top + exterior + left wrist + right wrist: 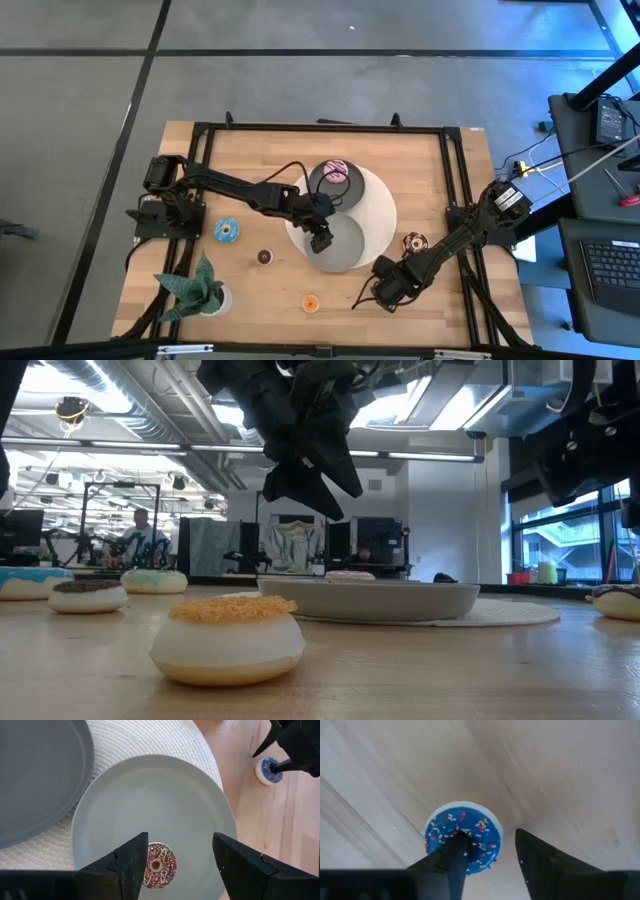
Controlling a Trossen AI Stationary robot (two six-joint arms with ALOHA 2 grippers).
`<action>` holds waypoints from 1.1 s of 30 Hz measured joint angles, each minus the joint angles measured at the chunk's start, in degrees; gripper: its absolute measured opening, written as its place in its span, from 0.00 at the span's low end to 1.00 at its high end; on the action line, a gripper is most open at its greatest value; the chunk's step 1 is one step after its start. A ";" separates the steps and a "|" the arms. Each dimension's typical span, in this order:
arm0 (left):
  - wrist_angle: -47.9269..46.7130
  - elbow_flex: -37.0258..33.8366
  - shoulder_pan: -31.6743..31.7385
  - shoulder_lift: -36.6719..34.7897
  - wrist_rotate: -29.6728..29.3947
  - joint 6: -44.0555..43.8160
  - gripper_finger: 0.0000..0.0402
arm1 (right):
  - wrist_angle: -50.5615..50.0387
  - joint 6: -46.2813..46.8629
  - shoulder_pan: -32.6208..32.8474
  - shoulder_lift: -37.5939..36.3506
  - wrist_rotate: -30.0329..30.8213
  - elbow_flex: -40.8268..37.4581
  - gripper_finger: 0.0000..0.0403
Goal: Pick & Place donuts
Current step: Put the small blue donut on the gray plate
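In the lower right of the high view, the right gripper [490, 857] stood low over the blue sprinkled donut [463, 836] on the tabletop [250, 290], fingers open, one in its hole, while the left gripper [180, 860] hung open above the plate [150, 795] holding a chocolate sprinkled donut [160, 865].

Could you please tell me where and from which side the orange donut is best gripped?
Grip the orange donut across its outer rim, from straight above. It lies flat on the table, icing up, bare wood all round; its hole looks too small for a finger. The open left end effector is over a dish.
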 joint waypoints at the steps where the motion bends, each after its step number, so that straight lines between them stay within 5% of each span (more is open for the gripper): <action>1: 0.00 0.00 0.00 0.00 0.00 0.00 0.54 | -0.12 0.00 0.01 0.00 -0.09 0.00 0.36; 16: -11.73 0.00 0.44 -3.13 -0.73 -0.24 0.54 | -4.58 -8.62 -5.81 -8.58 -2.32 0.00 0.16; 25: -25.24 0.00 0.30 -5.65 -3.20 -8.87 0.54 | 11.56 -25.00 -19.41 -13.66 0.31 0.04 0.15; 33: -37.44 0.00 -2.96 -14.28 -16.66 -17.35 0.54 | 17.97 -33.23 -28.05 -8.94 -2.77 0.09 0.16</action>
